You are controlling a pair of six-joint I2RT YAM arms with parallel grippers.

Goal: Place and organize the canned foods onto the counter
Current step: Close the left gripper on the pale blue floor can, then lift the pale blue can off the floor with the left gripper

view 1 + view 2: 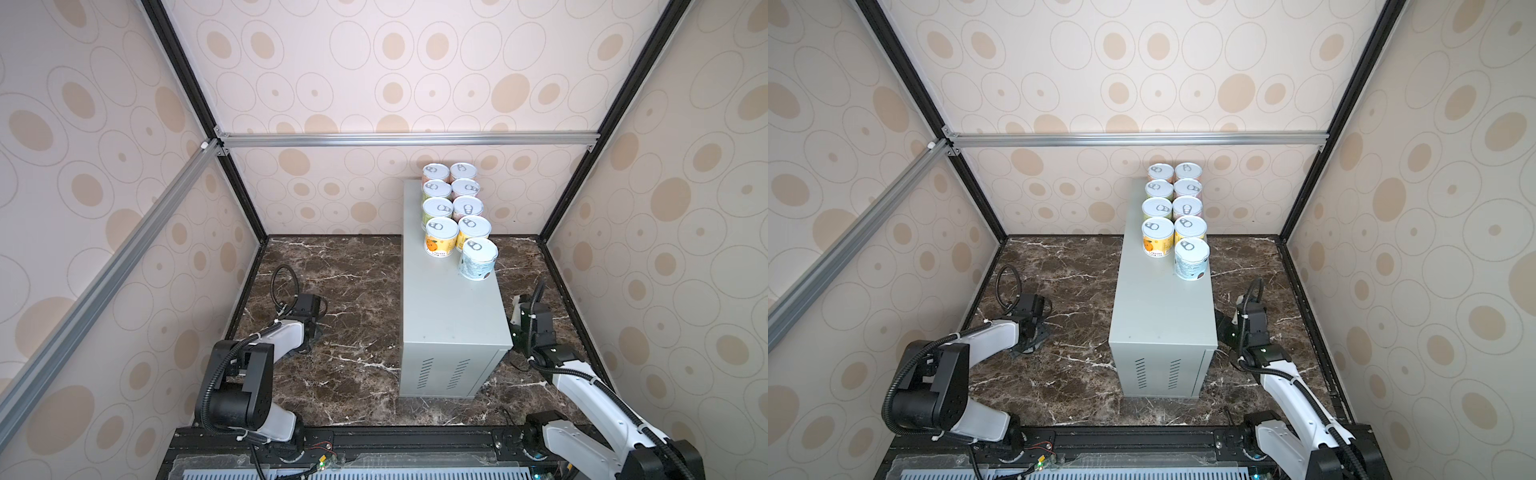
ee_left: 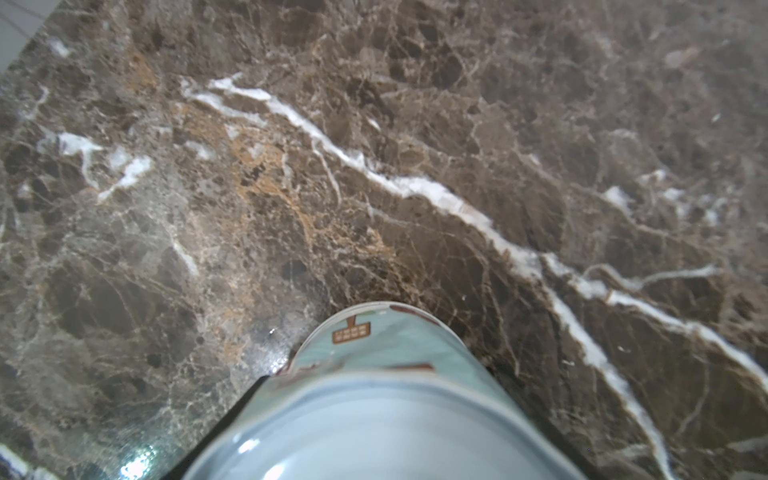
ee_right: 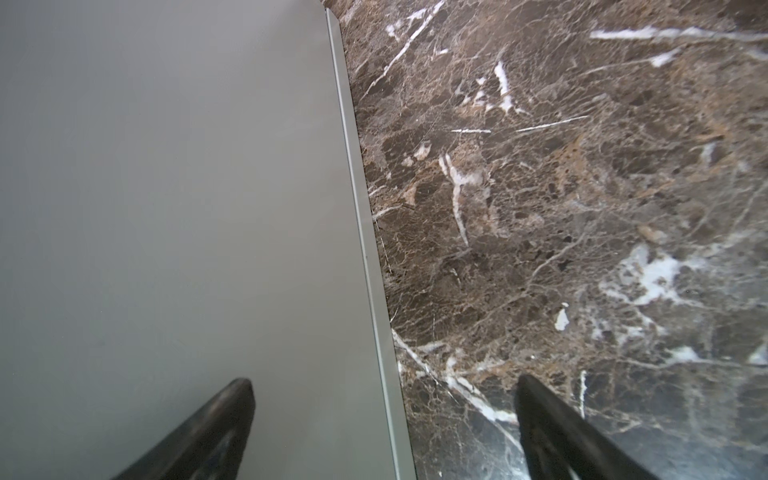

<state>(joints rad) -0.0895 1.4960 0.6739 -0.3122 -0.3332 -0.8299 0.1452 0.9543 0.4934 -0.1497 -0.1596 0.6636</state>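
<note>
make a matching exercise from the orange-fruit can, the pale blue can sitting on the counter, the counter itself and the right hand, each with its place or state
Things
1 orange-fruit can
2 pale blue can
3 counter
4 right hand

Place or state
A open, beside the counter's right side
B front of the left row
C stands on the marble, nine cans on top
D front of the right row

Pairs: 1-B, 2-D, 3-C, 4-A

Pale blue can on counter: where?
In both top views the pale blue can stands on the counter at its right edge, directly in front of the yellow can.
</note>
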